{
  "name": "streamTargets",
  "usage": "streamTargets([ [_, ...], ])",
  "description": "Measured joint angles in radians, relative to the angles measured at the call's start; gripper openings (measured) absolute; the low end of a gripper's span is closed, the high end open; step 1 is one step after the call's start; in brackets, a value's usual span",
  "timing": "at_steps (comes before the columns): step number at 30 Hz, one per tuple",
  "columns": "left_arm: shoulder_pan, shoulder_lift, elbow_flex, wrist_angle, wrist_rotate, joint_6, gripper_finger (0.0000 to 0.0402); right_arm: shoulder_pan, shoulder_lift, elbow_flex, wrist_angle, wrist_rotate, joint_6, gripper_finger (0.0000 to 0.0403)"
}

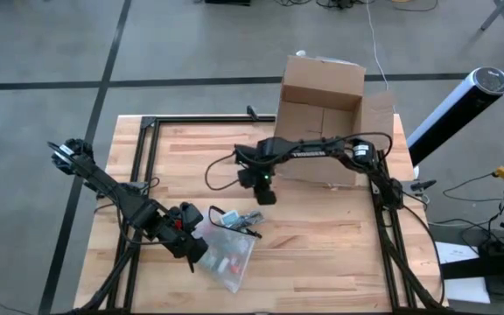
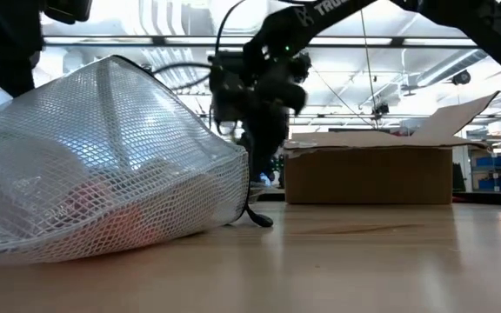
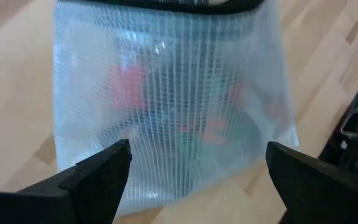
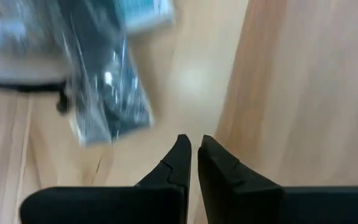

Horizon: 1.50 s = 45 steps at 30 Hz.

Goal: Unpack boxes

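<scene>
The brown cardboard box (image 1: pixel 320 98) stands open at the table's far edge, its flaps up, resting on its base; the low view shows it as box (image 2: pixel 370 174). A translucent mesh pouch (image 1: pixel 231 255) with coloured items inside lies flat near the table's near edge. My left gripper (image 1: pixel 198 248) is open just over the pouch's left end (image 3: pixel 166 124), a finger on each side, touching nothing that I can see. My right gripper (image 1: pixel 265 194) hangs shut and empty above the table between box and pouch. A small clear packet (image 4: pixel 107 93) with dark contents lies below it.
A black metal frame (image 1: pixel 143 157) runs along the table's left, far and right sides. Bare wood (image 1: pixel 322 254) lies right of the pouch. A black-and-white cylinder (image 1: pixel 453 109) stands off the table's right side. The right arm (image 1: pixel 322 147) reaches across in front of the box.
</scene>
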Motion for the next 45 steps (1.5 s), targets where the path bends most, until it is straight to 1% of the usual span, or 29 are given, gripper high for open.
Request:
streamTargets([
  [5, -0.035, -0.006, 0.000, 0.000, 0.045, -0.001, 0.0353, 0.021, 0.000, -0.041, -0.019, -0.012, -0.016, 0.0000],
  [10, -0.100, -0.011, 0.000, -0.005, 0.054, -0.059, 0.0353, 0.031, 0.000, -0.061, -0.016, -0.113, 0.008, 0.0000],
  [12, -0.140, -0.011, 0.000, -0.013, 0.017, -0.108, 0.0353, 0.024, -0.001, -0.068, -0.008, -0.136, 0.016, 0.0000],
  [13, -0.163, -0.011, 0.000, -0.019, -0.018, -0.143, 0.0353, 0.021, -0.005, -0.070, -0.002, -0.139, 0.020, 0.0000],
  [16, -0.232, -0.011, 0.000, -0.056, -0.179, -0.272, 0.0353, 0.006, -0.032, -0.079, 0.022, -0.139, 0.029, 0.0000],
  [18, -0.266, -0.011, 0.000, -0.091, -0.243, -0.341, 0.0353, -0.004, -0.061, -0.088, 0.044, -0.142, 0.034, 0.0000],
  [20, -0.284, -0.011, 0.001, -0.122, -0.259, -0.370, 0.0353, -0.018, -0.099, -0.098, 0.065, -0.142, 0.041, 0.0000],
  [24, -0.289, -0.026, 0.001, -0.161, -0.272, -0.338, 0.0353, -0.044, -0.214, -0.144, 0.153, -0.141, 0.087, 0.0000],
  [27, -0.289, -0.040, 0.001, -0.205, -0.336, -0.310, 0.0353, -0.060, -0.328, -0.217, 0.260, -0.150, 0.141, 0.0000],
  [29, -0.287, -0.053, 0.001, -0.246, -0.388, -0.304, 0.0353, -0.068, -0.414, -0.289, 0.364, -0.160, 0.195, 0.0000],
  [32, -0.284, -0.073, 0.001, -0.312, -0.432, -0.287, 0.0353, -0.071, -0.545, -0.427, 0.538, -0.161, 0.295, 0.0000],
  [36, -0.265, -0.119, 0.001, -0.362, -0.462, -0.183, 0.0353, -0.058, -0.668, -0.629, 0.722, -0.157, 0.433, 0.0000],
  [38, -0.254, -0.139, 0.001, -0.391, -0.464, -0.144, 0.0353, -0.042, -0.696, -0.731, 0.783, -0.138, 0.487, 0.0000],
  [40, -0.252, -0.160, -0.010, -0.431, -0.478, -0.146, 0.0353, -0.027, -0.706, -0.818, 0.843, -0.103, 0.530, 0.0000],
  [42, -0.257, -0.185, -0.053, -0.435, -0.486, -0.178, 0.0353, -0.011, -0.701, -0.885, 0.903, -0.089, 0.555, 0.0000],
  [45, -0.274, -0.225, -0.151, -0.382, -0.485, -0.234, 0.0353, 0.006, -0.677, -0.938, 0.969, -0.074, 0.582, 0.0000],
])
